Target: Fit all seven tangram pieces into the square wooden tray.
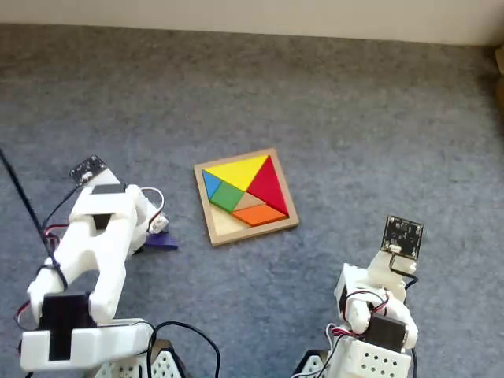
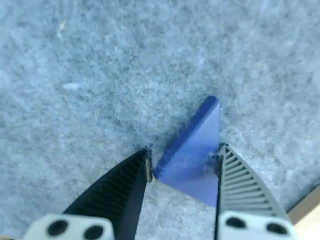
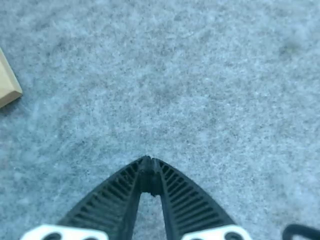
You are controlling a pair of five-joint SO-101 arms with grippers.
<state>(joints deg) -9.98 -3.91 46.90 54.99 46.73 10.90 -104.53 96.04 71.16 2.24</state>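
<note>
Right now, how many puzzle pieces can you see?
7. Six lie in the tray: yellow, red, blue, green, tan and orange. The seventh, a purple triangle, is outside it on the carpet, gripped by the left claw.

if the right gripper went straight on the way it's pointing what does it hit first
Most likely the bare grey carpet: the right gripper, shut, points down at it with nothing between. The corner of the wooden tray sits off to one side, outside that line.
</note>
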